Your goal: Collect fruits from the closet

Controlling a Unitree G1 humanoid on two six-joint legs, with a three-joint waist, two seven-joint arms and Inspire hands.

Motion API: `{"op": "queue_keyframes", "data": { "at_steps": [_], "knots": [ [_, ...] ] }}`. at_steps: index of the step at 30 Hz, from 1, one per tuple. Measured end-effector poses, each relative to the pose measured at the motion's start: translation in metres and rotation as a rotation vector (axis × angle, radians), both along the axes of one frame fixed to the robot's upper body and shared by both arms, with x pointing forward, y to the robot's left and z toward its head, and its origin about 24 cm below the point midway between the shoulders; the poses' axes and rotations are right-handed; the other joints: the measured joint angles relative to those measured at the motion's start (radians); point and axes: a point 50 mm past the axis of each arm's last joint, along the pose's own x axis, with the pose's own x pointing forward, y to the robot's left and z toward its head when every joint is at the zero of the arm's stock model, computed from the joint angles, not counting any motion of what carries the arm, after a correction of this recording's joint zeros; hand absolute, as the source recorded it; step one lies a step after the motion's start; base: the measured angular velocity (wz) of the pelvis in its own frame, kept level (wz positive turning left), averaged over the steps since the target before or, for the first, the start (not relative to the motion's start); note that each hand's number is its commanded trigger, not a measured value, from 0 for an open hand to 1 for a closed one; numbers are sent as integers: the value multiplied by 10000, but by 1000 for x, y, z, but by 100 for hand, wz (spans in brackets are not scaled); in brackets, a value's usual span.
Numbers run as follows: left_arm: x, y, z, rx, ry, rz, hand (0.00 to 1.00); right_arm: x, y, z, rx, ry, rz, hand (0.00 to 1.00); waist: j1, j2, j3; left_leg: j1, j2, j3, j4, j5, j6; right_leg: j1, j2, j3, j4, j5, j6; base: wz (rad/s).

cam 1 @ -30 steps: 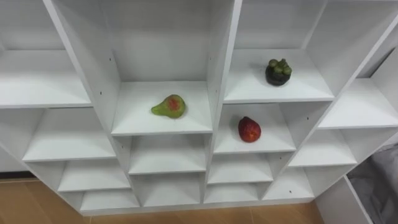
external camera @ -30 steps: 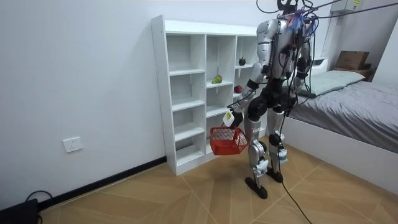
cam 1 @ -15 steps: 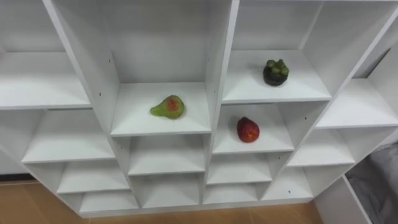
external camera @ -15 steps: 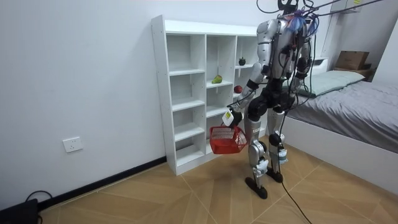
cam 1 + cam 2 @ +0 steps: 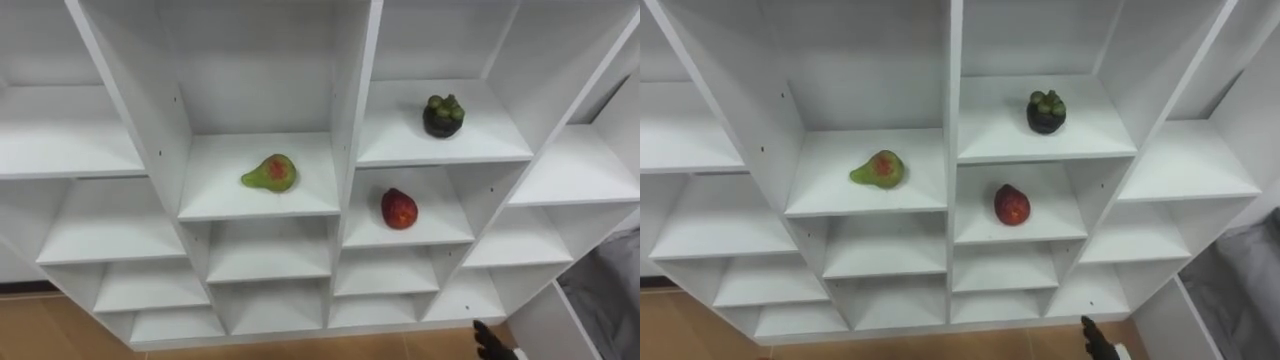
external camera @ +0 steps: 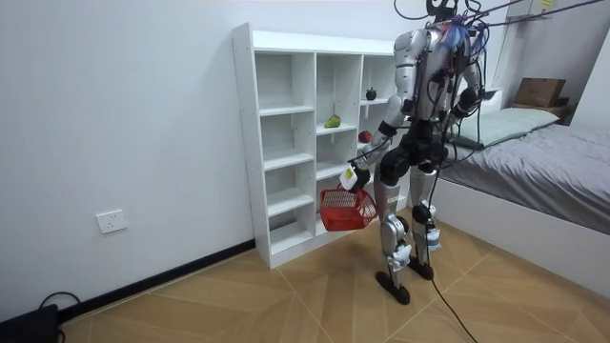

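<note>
A white closet of open shelves [image 5: 350, 120] stands in front of me. A green pear with a red patch [image 5: 271, 172] lies in a middle compartment. A dark mangosteen [image 5: 443, 115] sits one compartment to the right and higher, and a red fruit [image 5: 399, 208] lies on the shelf below it. My right hand [image 5: 491, 344] peeks in at the bottom right, dark fingers pointing up, well below the fruits. In the room view my left hand [image 6: 351, 177] is shut on the handle of a red basket [image 6: 345, 211] hanging at knee height by the closet.
A grey bed [image 6: 543, 152] stands behind me at the room view's right, its cover showing at the eye view's lower right [image 5: 610, 290]. A cardboard box [image 6: 538, 91] sits beyond the bed. Wooden floor [image 6: 286, 305] lies open towards the room view's left.
My right hand's fingertips have risen into the eye view at the bottom right. The red basket has lifted slightly. The fruits have not moved.
</note>
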Motion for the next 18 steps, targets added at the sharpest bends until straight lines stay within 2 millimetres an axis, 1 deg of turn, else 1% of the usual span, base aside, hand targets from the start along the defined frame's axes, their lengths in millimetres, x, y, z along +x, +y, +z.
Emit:
{"op": "queue_keyframes", "data": {
  "at_steps": [1, 2, 4, 8, 10, 13, 18],
  "knots": [
    [1, 0, 0, -17, -64, -8, 100, 6, 2, 9, -3, -520, 197, 0, -33, 0, 0, -6, -1, 19, 2, 0, 0, -9, -1, 5, 3, 2, -3, 0],
    [2, 0, 1, -26, -126, -25, 100, 9, 3, 13, -17, -773, 317, 0, -42, -3, -1, -14, -1, 20, 2, 0, 1, -19, -2, 10, 5, 2, -3, -4],
    [3, -1, 3, -127, -387, -86, 100, 20, 9, 33, -19, -1793, 738, 0, -58, 2, -4, -121, -2, 63, 3, 1, 2, -160, -2, 33, 36, 12, -18, -7],
    [5, -3, 3, -248, -518, -138, 100, 34, 19, 54, 75, -2961, 1209, 0, -194, 21, -18, -178, 4, 119, 5, 0, 2, -237, 0, 33, 39, 14, -21, -3],
    [7, -4, 3, -294, -561, -199, 100, 42, 23, 68, 49, -3677, 1381, 0, -219, 49, -22, -278, 3, 172, 3, 2, 4, -352, 0, 43, 41, 24, -35, -7],
    [7, -4, 3, -301, -609, -215, 100, 48, 25, 80, -277, -4429, 1450, 0, -207, 90, -39, -279, 17, 257, -38, 2, 5, -391, 17, 72, 42, 24, -35, -5],
    [6, -3, 3, -282, -556, -202, 100, 55, 28, 89, -697, -5002, 1471, 0, -172, 114, -44, -275, 37, 285, -64, 1, 5, -404, 46, 165, 41, 24, -35, -3]
  ]
}}
